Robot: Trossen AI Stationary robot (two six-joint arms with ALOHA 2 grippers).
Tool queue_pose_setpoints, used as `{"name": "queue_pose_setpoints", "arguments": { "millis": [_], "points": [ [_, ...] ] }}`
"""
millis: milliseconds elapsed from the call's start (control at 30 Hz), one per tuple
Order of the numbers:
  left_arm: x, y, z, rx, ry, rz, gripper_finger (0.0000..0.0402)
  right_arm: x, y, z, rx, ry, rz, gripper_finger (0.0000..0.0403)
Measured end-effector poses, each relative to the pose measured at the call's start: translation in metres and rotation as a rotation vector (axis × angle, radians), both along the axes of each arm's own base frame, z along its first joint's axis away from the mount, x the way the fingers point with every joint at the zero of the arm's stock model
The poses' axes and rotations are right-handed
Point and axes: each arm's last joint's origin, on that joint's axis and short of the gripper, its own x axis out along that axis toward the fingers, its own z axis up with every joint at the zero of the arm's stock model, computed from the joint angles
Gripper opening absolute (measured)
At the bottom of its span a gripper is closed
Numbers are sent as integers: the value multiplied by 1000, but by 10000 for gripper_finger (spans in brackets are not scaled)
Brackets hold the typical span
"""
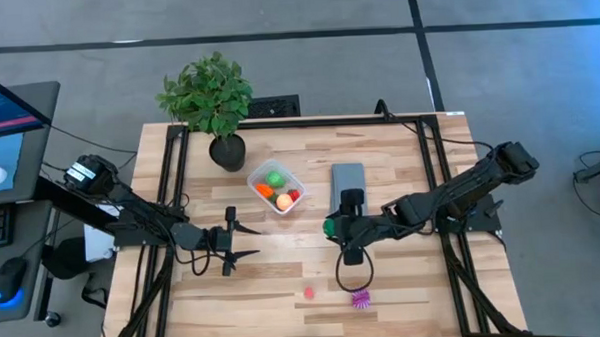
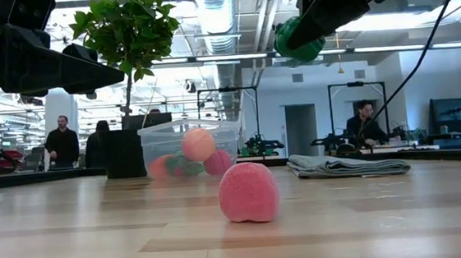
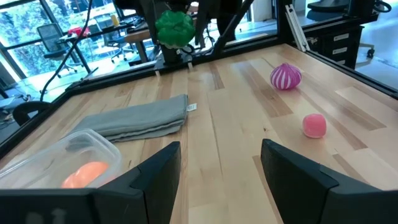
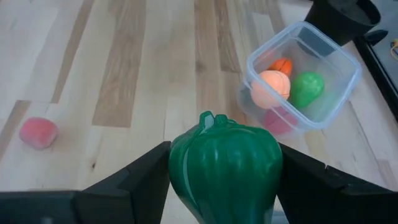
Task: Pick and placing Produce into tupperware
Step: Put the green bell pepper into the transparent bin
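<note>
right gripper (image 4: 224, 171) fingers clamped on green pepper (image 4: 225, 163), lifted to carry it | tupperware (image 1: 278, 188) upper middle, waiting | left gripper (image 3: 221, 171) fingers apart, empty, resting left

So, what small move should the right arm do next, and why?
Probably carry the dark green piece across to above the tupperware. The right claw grips it above the table, beside the container and not over it.
</note>
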Motion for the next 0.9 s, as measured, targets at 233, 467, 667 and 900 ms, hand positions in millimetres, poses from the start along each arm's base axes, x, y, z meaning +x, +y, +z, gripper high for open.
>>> {"name": "queue_pose_setpoints", "arguments": {
  "millis": [233,467,667,900],
  "points": [
    [0,0,0,0,0,-1,213,7,-14,3,-22,-29,-22,276],
    [0,0,-1,-7,13,1,213,15,-31,7,-49,-71,-45,276],
    [-1,0,-5,-43,53,11,213,21,-47,9,-32,-97,-49,276],
    [-1,0,-8,-75,79,7,213,27,-66,13,-27,-136,-61,276]
  ]
}}
